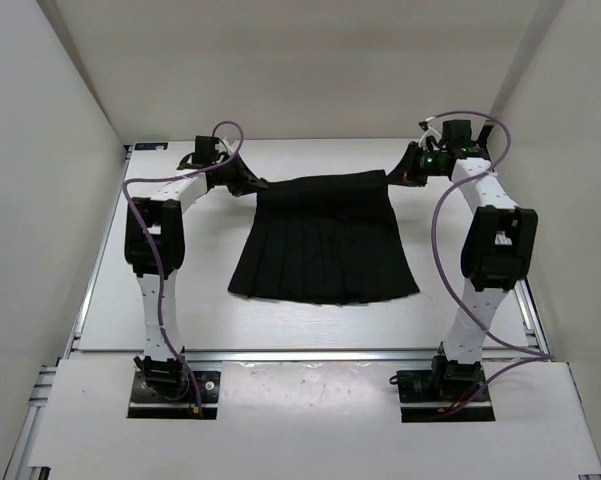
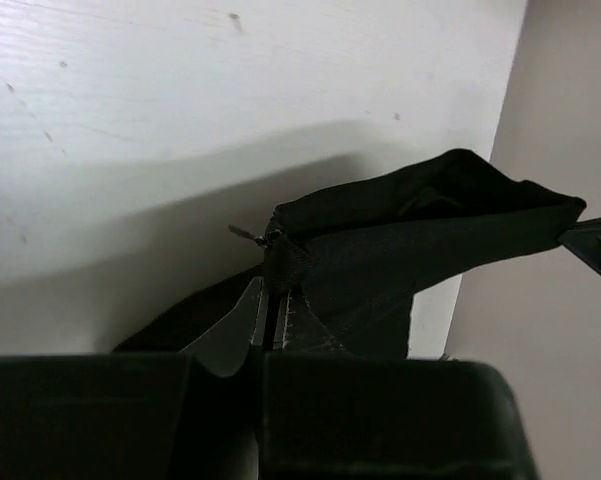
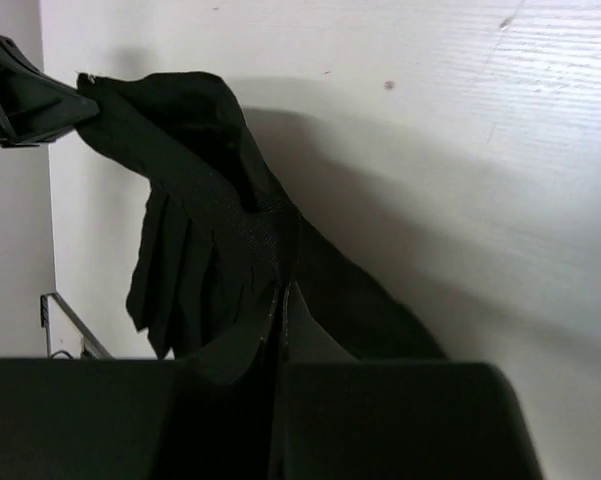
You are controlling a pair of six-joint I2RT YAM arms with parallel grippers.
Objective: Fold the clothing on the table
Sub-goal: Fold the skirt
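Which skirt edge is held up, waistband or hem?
The waistband, the narrower far edge: the left claw and right claw each pinch one end. The wider hem lies flat on the table.

No text, label, brand mark, number or sign is legible in any of the three views; the clothing [image 1: 323,240] and the table [image 1: 205,310] carry nothing that can be read.
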